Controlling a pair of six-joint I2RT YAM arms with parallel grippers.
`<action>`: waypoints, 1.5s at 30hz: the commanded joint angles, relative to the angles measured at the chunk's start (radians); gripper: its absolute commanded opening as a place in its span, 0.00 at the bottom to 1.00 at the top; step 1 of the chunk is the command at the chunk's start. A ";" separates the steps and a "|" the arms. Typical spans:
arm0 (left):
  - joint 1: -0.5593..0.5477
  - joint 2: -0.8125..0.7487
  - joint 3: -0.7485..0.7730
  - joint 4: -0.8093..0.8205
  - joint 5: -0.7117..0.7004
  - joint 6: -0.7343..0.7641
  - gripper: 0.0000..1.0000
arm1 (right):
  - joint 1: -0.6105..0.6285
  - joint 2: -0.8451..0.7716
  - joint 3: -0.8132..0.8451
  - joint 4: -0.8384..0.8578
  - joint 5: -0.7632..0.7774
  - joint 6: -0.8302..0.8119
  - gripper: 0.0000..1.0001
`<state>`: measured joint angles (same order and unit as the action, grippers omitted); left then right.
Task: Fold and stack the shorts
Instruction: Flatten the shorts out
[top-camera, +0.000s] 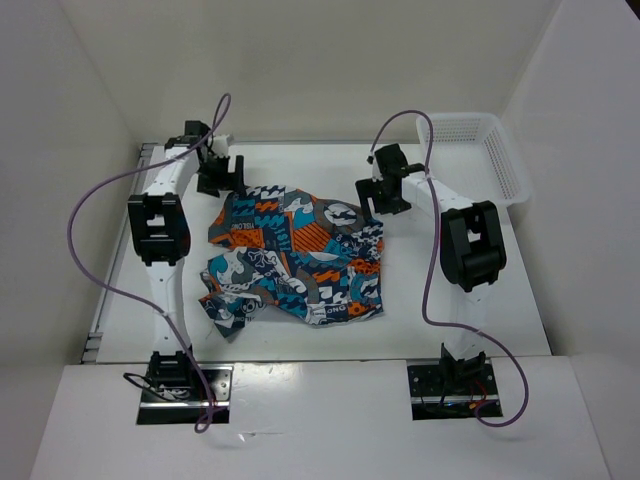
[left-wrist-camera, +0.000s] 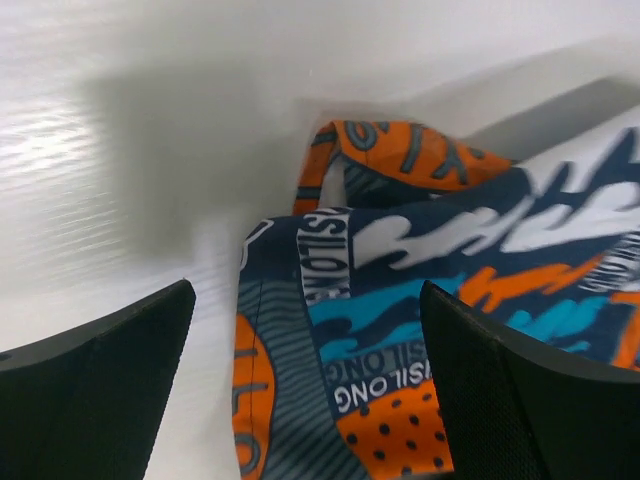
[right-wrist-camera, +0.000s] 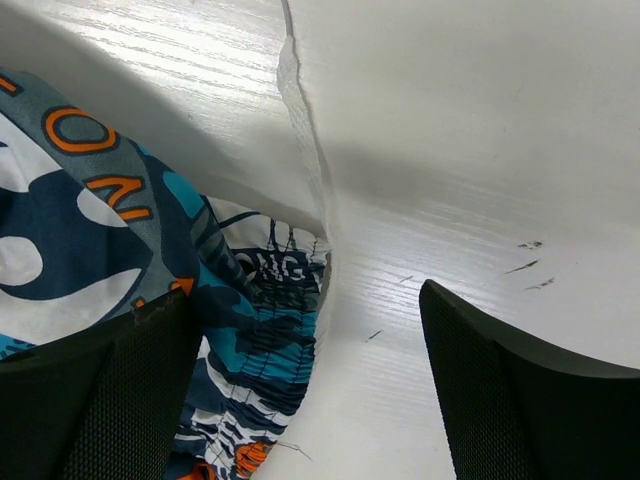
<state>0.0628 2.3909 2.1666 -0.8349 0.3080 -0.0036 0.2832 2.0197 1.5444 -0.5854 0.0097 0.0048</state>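
Observation:
The shorts (top-camera: 295, 255), in a teal, orange, white and black patchwork print, lie crumpled in the middle of the white table. My left gripper (top-camera: 222, 178) is open at their far left corner; in the left wrist view the printed fabric (left-wrist-camera: 400, 300) lies between its black fingers (left-wrist-camera: 95, 390). My right gripper (top-camera: 385, 198) is open at their far right corner; in the right wrist view the gathered waistband edge (right-wrist-camera: 265, 340) lies just inside the left finger (right-wrist-camera: 90, 400), with bare table towards the right finger. Neither gripper holds anything.
A white plastic mesh basket (top-camera: 492, 150) stands at the table's far right corner. White walls enclose the table on three sides. Purple cables loop from both arms. The arm bases sit at the near edge.

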 joint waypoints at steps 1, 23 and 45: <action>0.002 0.039 -0.007 -0.023 -0.029 0.004 1.00 | -0.003 -0.026 0.046 0.047 0.026 -0.011 0.90; -0.084 0.058 0.131 0.025 0.016 0.004 0.00 | -0.003 0.123 0.271 0.030 -0.085 -0.014 0.00; -0.049 -0.032 0.952 -0.135 -0.325 0.004 0.00 | -0.003 -0.085 0.505 0.125 0.024 -0.009 0.00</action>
<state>-0.0109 2.3234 3.0402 -0.8948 0.0891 -0.0063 0.2962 2.0113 2.0548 -0.4652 0.0040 0.0238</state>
